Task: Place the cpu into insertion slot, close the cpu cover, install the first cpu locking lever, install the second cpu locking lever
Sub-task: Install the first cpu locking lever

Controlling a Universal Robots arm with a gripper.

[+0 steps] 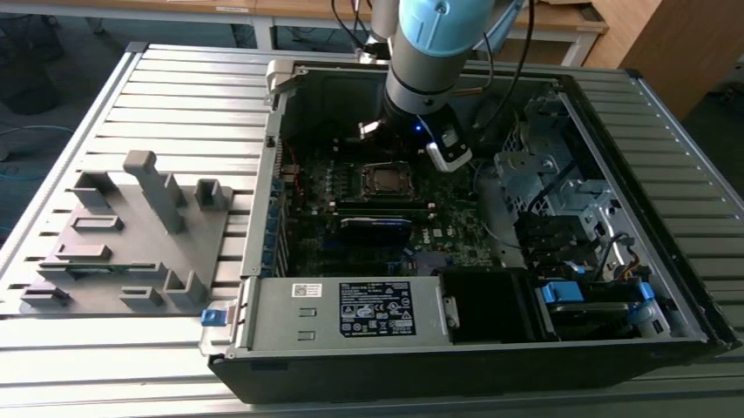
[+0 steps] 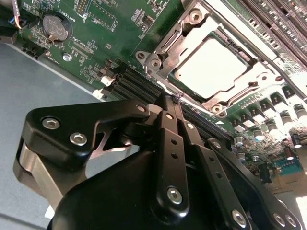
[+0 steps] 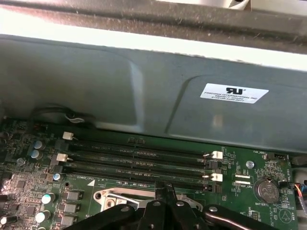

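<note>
In the second wrist view the cpu lies flat in the insertion slot, its pale metal top showing through the window of the cpu cover, which rests down around it. My gripper is shut, its black fingertips pressed together right at the socket's edge beside the memory slots, with nothing visible between them. The first wrist view shows the same shut tips over the socket's metal frame. In the exterior view the arm hangs over the socket inside the open computer case.
Memory slots run between the socket and the case wall. A coin battery sits on the board. Drive cages and cables fill the case toward the exterior view's right. A grey fixture stands on the slatted table.
</note>
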